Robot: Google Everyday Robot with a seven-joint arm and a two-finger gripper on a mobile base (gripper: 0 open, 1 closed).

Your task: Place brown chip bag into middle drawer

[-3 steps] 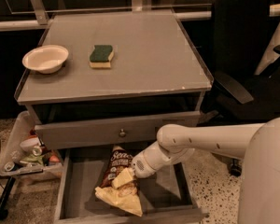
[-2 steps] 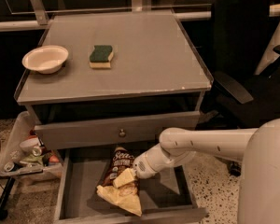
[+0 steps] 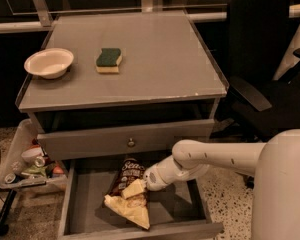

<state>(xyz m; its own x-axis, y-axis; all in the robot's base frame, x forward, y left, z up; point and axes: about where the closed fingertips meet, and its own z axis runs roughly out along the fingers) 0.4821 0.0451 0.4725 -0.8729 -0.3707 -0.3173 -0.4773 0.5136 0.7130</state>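
The brown chip bag (image 3: 130, 183) is inside the open middle drawer (image 3: 90, 210), tilted, with its pale yellow bottom edge hanging above the grey floor near the front. My gripper (image 3: 146, 182) reaches in from the right, low inside the drawer. It is shut on the bag's right side at mid-height. The white arm behind it crosses the drawer's right half.
A grey drawer front with a small round knob (image 3: 131, 143) sits just above the open drawer. On the cabinet top are a white bowl (image 3: 49, 62) and a green-and-yellow sponge (image 3: 109, 60). A black office chair (image 3: 262, 69) stands at the right, and a bin of clutter (image 3: 27, 165) at the left.
My gripper and the bag have shifted only slightly inside the drawer. The bag's bottom edge still hangs above the drawer floor, a little lower than before.
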